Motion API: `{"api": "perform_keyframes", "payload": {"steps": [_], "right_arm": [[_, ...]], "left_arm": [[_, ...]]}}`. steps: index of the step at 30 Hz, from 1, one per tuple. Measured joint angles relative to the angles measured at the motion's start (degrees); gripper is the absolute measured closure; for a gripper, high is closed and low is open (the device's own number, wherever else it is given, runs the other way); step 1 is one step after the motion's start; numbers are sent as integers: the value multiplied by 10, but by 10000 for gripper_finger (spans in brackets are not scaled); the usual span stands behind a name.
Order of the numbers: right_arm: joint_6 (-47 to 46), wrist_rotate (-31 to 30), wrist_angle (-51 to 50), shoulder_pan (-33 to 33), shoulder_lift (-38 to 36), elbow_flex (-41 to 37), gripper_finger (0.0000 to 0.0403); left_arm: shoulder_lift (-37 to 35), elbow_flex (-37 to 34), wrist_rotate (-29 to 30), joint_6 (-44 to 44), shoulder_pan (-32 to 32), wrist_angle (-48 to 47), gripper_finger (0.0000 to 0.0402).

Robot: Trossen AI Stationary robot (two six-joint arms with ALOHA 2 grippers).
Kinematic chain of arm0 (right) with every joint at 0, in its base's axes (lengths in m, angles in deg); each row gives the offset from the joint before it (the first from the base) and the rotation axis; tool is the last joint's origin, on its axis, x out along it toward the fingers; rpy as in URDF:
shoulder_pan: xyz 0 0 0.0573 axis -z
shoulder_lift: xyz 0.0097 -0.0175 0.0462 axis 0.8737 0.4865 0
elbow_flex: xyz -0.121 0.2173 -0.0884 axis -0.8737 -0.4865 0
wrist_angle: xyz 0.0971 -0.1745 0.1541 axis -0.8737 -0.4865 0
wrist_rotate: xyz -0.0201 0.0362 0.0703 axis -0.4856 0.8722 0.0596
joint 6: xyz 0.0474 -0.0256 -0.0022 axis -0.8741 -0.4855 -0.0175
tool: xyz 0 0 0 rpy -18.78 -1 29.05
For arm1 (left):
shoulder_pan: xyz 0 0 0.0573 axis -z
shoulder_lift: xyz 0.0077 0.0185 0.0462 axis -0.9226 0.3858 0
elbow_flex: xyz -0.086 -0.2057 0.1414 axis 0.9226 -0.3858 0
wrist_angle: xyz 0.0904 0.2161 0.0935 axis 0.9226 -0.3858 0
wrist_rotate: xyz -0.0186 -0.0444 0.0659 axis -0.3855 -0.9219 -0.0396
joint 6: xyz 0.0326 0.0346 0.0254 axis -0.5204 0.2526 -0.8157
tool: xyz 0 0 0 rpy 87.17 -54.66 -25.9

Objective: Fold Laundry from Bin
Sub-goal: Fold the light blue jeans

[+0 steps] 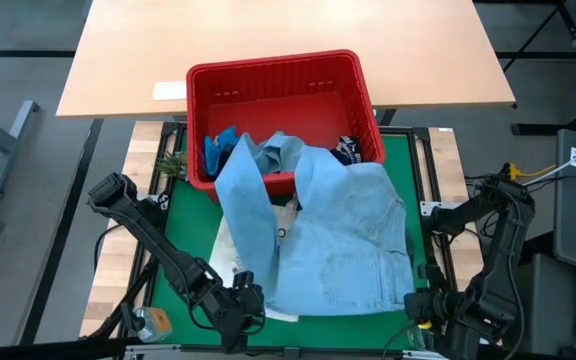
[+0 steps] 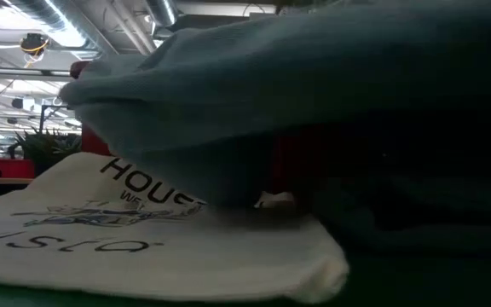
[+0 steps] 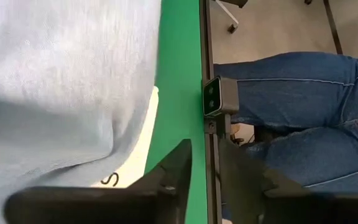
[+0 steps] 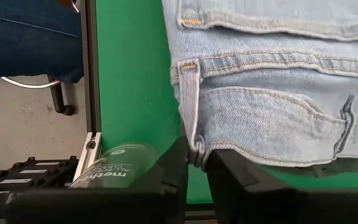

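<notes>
Both arms reach low along the table's near edge. The left gripper hangs unclenched beside the light blue denim garment, the right gripper pinches its waistband corner. The garment trails from the red bin, mostly hiding the tote bag.

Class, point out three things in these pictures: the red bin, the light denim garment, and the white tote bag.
red bin (image 1: 273, 72): high view, far rim.
light denim garment (image 1: 353, 235): high view, middle of the spread cloth.
white tote bag (image 2: 143, 247): low view, printed face.
</notes>
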Motion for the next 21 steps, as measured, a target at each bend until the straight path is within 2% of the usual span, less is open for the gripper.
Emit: {"api": "perform_keyframes", "payload": {"steps": [4,10,15,21], "right_arm": [[0,-8,1,0,0,0,329],[-1,-9,2,0,0,0,288],[-1,-10,-1,0,0,0,258],[24,-12,0,5,0,0,254]], "left_arm": [[0,0,2,-14,-5,0,295],[-1,0,0,-29,-4,0,290],[-11,0,-1,-31,-4,-2,300],[-61,0,2,-31,-4,-18,318]]}}
